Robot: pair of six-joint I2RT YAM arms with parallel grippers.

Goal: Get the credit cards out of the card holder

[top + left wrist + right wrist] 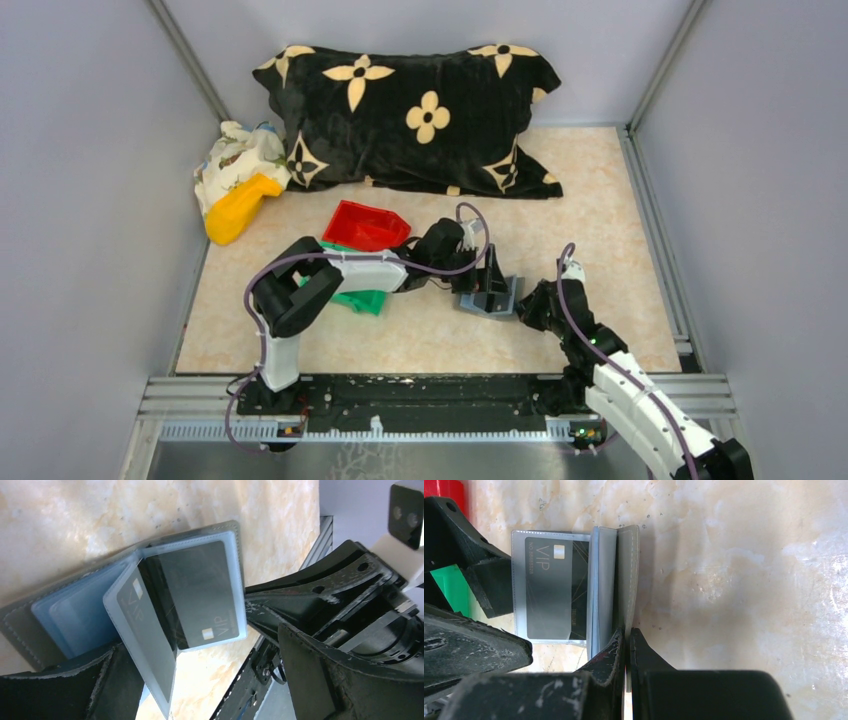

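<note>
The card holder [484, 303] lies open on the table, its dark grey cover [20, 625] partly upright and its clear sleeves fanned up. Black VIP cards [200, 587] sit in the sleeves; one shows in the right wrist view [549, 585]. My left gripper [210, 685] is open above the holder [492, 282], with one loose sleeve page [145, 650] standing between its fingers. My right gripper [626, 632] is shut on the edge of the holder's upright grey cover [628, 570], at the holder's right side [523, 300].
A red bin [365, 225] and a green bin [360, 298] lie left of the holder, partly under my left arm. A black flowered pillow [420, 110] lies at the back, and a yellow object [240, 205] with patterned cloth [235, 155] lies at the back left.
</note>
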